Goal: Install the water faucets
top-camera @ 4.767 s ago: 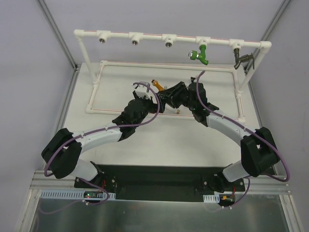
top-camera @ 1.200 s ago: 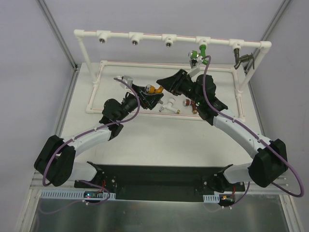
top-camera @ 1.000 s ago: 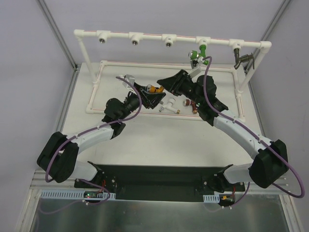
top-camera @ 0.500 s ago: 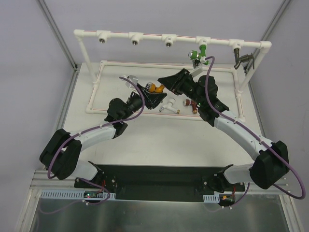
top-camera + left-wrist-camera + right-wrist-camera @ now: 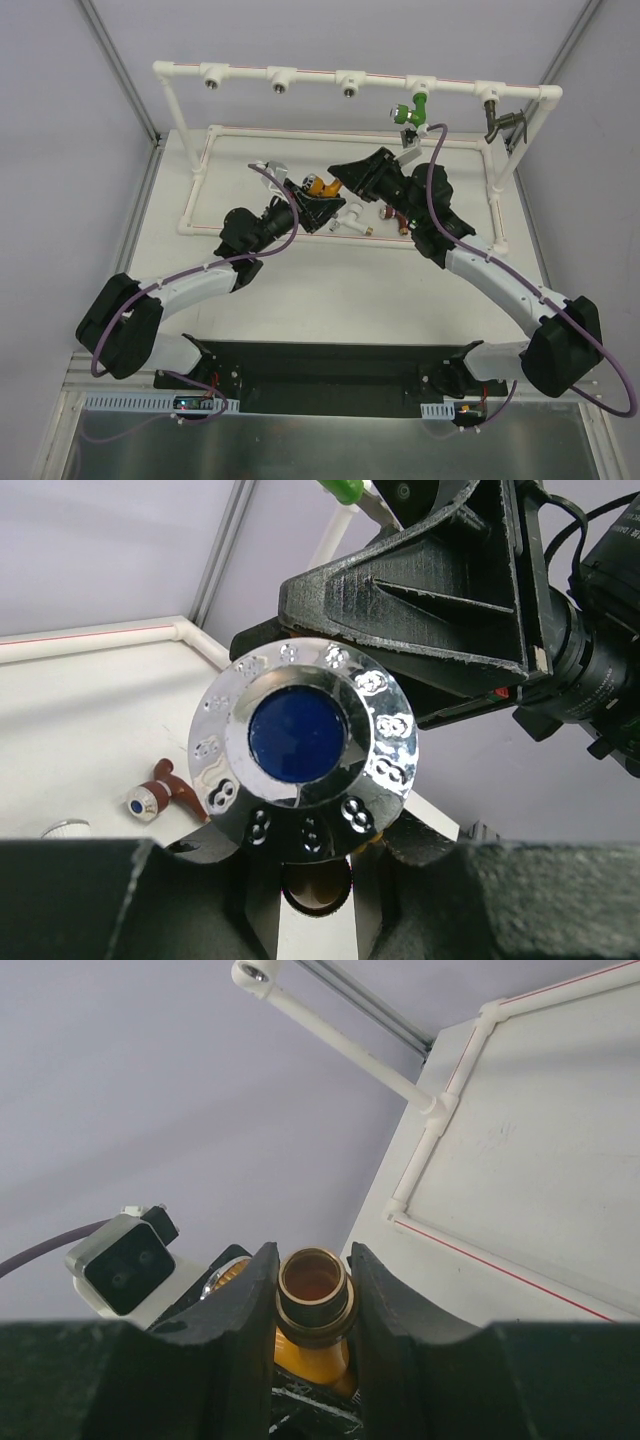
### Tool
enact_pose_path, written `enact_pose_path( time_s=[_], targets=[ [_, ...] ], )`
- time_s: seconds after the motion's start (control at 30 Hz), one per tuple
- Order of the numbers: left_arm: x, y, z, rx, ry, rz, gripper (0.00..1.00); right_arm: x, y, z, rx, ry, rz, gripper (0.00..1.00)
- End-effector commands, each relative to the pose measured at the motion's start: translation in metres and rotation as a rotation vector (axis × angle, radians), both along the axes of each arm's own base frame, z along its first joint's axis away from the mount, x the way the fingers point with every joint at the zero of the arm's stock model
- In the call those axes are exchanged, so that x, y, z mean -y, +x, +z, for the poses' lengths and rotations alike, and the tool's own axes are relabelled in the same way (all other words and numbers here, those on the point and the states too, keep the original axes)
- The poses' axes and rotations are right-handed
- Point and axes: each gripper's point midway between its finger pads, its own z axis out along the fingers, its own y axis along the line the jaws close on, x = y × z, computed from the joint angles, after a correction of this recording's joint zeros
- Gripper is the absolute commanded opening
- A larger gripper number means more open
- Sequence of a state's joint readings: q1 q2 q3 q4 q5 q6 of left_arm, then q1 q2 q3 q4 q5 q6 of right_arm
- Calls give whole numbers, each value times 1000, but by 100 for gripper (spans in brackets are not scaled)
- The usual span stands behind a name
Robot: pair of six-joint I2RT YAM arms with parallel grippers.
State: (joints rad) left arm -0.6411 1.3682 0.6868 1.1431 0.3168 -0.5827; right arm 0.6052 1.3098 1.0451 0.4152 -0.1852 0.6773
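Handover is the step in hand, by my reading. The orange-gold faucet [image 5: 314, 1285] hangs in the air above the tabletop [image 5: 300, 270], between the two arms and gripped by both. The right gripper [image 5: 338, 184] has its jaws pinching the faucet's brass threaded end, whose open bore faces the right wrist camera. The left gripper [image 5: 310, 205] has its jaws pressed onto the body just under the chrome knob [image 5: 300, 742], whose blue cap faces the left wrist camera.

To do this well, the right jaws should let go only once the left hold is firm. They should then draw straight back along the thread's axis, so the faucet is not twisted in the left jaws. The threaded end must finish bare and pointing outward, since it has to enter one of the three vacant tee sockets [image 5: 280, 82] on the pipe frame [image 5: 245, 72].

The green faucet [image 5: 412, 110] and grey faucet [image 5: 503, 122] already hang from the right-hand sockets. The dark red faucet [image 5: 391, 213] and white faucet [image 5: 350, 216] lie near each other on the tabletop, just beside the grippers.
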Motion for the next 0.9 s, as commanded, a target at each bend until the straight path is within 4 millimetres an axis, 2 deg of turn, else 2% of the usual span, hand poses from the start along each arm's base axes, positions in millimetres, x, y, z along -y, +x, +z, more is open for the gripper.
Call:
enact_pose_path(
  time_s=[0.0, 0.1, 0.4, 0.67, 0.87],
  targets=[
    [-30, 0, 40, 94, -78, 102, 0, 15, -2, 27, 94, 30, -49, 7],
    [-42, 2, 43, 91, -91, 146, 0, 18, -1, 26, 91, 30, -66, 7],
    [-48, -2, 57, 119, -111, 141, 0, 10, -2, 25, 84, 36, -25, 9],
    [-86, 4, 77, 150, -139, 241, 0, 9, -8, 17, 88, 10, 1, 10],
    [-96, -2, 88, 189, -133, 260, 0, -3, -10, 14, 81, 5, 66, 10]
  ],
)
